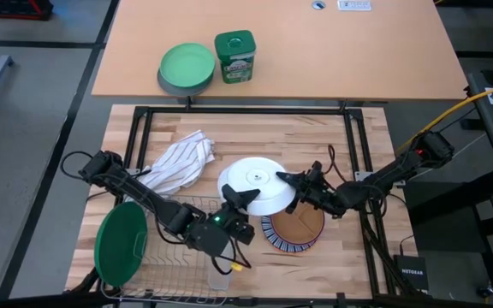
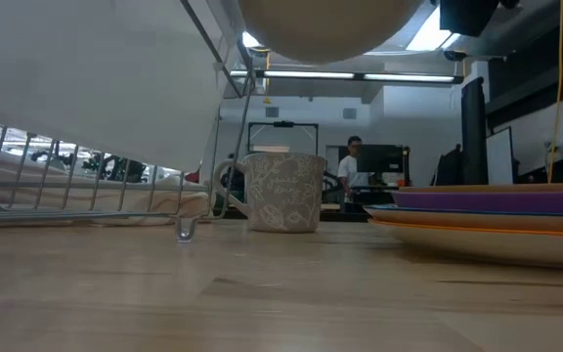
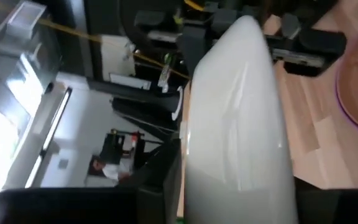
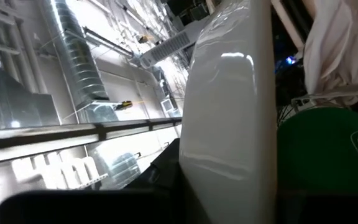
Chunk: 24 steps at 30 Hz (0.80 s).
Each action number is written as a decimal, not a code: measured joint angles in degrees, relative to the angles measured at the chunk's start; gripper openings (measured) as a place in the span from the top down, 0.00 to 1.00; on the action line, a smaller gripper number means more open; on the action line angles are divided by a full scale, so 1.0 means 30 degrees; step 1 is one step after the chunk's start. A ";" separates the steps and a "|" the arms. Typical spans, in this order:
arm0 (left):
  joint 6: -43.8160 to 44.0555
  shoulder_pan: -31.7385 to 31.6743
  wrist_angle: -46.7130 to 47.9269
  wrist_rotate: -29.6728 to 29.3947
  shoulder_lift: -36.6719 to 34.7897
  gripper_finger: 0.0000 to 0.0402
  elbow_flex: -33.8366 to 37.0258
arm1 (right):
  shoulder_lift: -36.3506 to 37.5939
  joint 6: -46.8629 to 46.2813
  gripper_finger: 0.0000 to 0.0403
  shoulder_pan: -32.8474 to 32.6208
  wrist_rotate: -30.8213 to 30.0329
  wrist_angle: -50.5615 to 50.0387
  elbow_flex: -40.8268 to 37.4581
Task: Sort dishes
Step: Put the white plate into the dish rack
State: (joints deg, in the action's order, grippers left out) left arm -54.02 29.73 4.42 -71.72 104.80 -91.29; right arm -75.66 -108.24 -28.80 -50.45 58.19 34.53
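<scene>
One dark green plate (image 1: 120, 242) stands in the wire rack (image 1: 174, 257) at the near left. One stack of plates (image 1: 294, 229), brown on top, lies near right. One white plate (image 1: 257, 184), glossy and round, hangs mid-table; left gripper (image 1: 240, 198) and right gripper (image 1: 291, 180) meet opposite rims, grips hidden. A striped cloth (image 1: 178, 162) lies farther left.
</scene>
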 joint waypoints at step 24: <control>0.3614 0.2744 0.2047 -0.6133 -0.0177 0.65 -0.0007 | 0.0096 0.2304 0.84 0.0109 0.2102 0.1588 0.0064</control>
State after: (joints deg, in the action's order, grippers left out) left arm -43.18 37.97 10.56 -90.11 104.27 -91.31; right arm -75.37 -101.33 -28.47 -44.14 62.95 34.72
